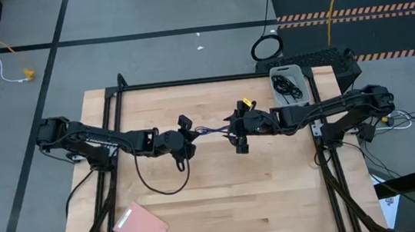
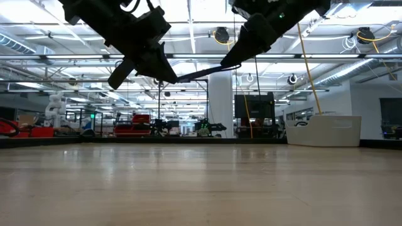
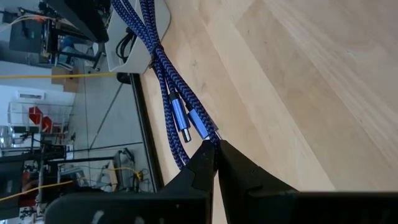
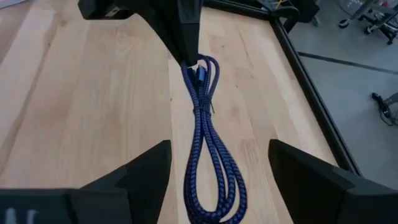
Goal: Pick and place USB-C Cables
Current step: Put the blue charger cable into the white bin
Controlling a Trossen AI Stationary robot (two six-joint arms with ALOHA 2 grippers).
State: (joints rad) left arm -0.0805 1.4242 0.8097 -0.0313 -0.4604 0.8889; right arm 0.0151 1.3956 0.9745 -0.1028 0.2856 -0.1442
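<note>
A blue-purple braided USB-C cable (image 4: 208,155), folded into a long bundle, is stretched in the air over the middle of the table between my two grippers. My left gripper (image 3: 216,148) is shut on its plug end. My right gripper (image 4: 219,144) is open, one finger on each side of the cable's looped end (image 4: 214,208). In the high view the cable (image 1: 211,132) runs from my left gripper (image 1: 192,137) to my right gripper (image 1: 234,135). Black cables lie in a white tray (image 1: 291,84) at the back right. My left gripper pinches the folded cable strands (image 3: 210,134) between its two fingertips, right beside the two blue metal plugs (image 3: 189,121). The cable is lifted clear of the table and runs away from the fingers toward my right gripper. My right gripper: the looped end runs out of the picture's bottom edge between its open fingers, so I cannot tell whether it touches them.
A pink flat pad (image 1: 140,227) lies near the table's front left corner. A thin black cord (image 1: 165,188) curves over the table under my left arm. A black ring of thick cable (image 1: 266,48) lies on the floor behind the tray.
</note>
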